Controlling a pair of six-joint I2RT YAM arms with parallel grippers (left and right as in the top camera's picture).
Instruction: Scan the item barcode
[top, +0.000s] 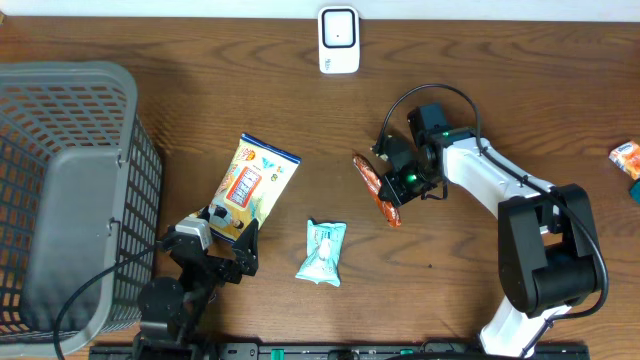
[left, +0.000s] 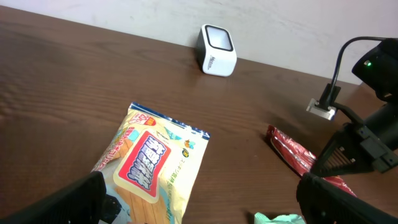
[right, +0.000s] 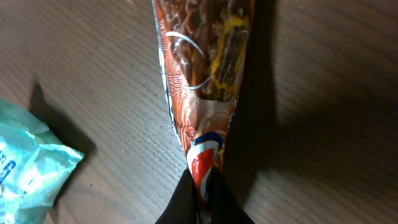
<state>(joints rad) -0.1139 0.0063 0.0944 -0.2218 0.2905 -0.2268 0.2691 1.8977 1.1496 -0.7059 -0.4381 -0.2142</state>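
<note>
Right tool pinched closed on middle of red snack bar, right of surface centre. Left tool spread wide, empty. Advised: bar lifted clear, barcode face turned squarely toward scanner at far edge.

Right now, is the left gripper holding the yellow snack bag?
No: the left gripper is wide open, and the yellow snack bag lies flat on the table, unclamped.

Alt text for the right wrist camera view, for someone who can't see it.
The right gripper is shut on the middle of a red-brown snack wrapper over a wooden table; a teal packet lies at the left edge.
</note>
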